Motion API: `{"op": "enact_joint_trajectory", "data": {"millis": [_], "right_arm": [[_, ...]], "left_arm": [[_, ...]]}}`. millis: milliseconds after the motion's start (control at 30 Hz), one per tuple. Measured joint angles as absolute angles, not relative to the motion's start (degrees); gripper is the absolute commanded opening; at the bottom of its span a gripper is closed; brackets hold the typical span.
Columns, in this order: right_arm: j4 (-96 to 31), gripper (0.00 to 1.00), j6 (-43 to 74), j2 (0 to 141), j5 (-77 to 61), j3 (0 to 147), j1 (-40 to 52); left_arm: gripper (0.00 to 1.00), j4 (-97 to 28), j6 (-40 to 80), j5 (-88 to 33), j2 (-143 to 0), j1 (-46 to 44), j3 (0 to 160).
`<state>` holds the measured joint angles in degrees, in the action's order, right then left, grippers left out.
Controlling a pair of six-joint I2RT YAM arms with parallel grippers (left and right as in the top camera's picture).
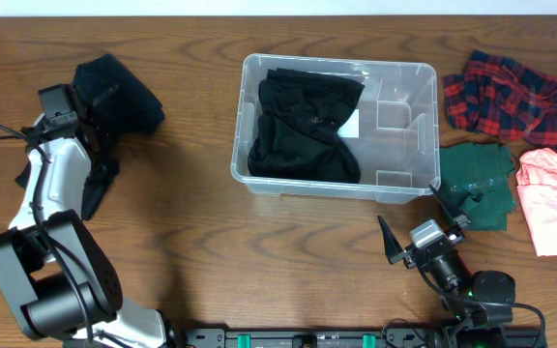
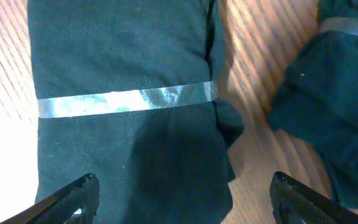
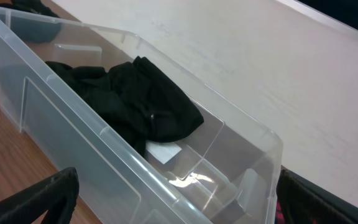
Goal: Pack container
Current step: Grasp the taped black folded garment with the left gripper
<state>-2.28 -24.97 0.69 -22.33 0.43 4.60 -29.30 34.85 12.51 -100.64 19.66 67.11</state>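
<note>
The clear plastic container [image 1: 406, 85] stands at the table's middle with a black garment [image 1: 303, 126] in its left half and a white label [image 1: 351, 124] on its base. It also shows in the right wrist view [image 3: 166, 180], with the black garment [image 3: 142, 106] inside. My left gripper [image 2: 182, 196] is open, just above a dark garment [image 2: 123, 62] with a reflective stripe, lying at far left [image 1: 124, 97]. My right gripper [image 1: 424, 232] is open and empty near the container's front right corner.
A red plaid garment [image 1: 511, 97], a green garment [image 1: 482, 179] and a pink garment [image 1: 554, 198] lie to the right of the container. A second dark fold [image 2: 334, 106] lies to the right in the left wrist view.
</note>
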Motion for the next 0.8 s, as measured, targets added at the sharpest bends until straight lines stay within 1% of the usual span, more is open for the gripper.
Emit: {"op": "enact_joint_trajectory", "data": {"millis": [300,333,367,400,633,767,800], "right_arm": [[-2.28,0.99,-24.97,0.69,-22.33,0.43,4.60],[-2.28,0.99,-24.97,0.69,-22.33,0.43,4.60],[-2.28,0.99,-24.97,0.69,-22.33,0.43,4.60],[-2.28,0.99,-24.97,0.69,-22.33,0.43,4.60],[-2.28,0.99,-24.97,0.69,-22.33,0.43,4.60],[-2.28,0.99,-24.97,0.69,-22.33,0.43,4.60],[-2.28,0.99,-24.97,0.69,-22.33,0.43,4.60]], "left_arm": [[0.87,-27.68,36.03,13.41,-107.74,19.53,67.11],[0.83,-27.59,36.03,13.72,-107.96,19.38,67.11],[0.76,-27.59,36.05,13.93,-107.98,19.29,67.11],[0.74,-27.62,36.38,14.17,-108.01,19.29,67.11],[0.72,-27.90,36.18,15.00,-108.16,19.33,67.11],[0.63,-27.97,36.21,15.20,-108.22,19.35,67.11],[0.63,-27.97,36.16,15.27,-108.25,19.35,67.11]]}}
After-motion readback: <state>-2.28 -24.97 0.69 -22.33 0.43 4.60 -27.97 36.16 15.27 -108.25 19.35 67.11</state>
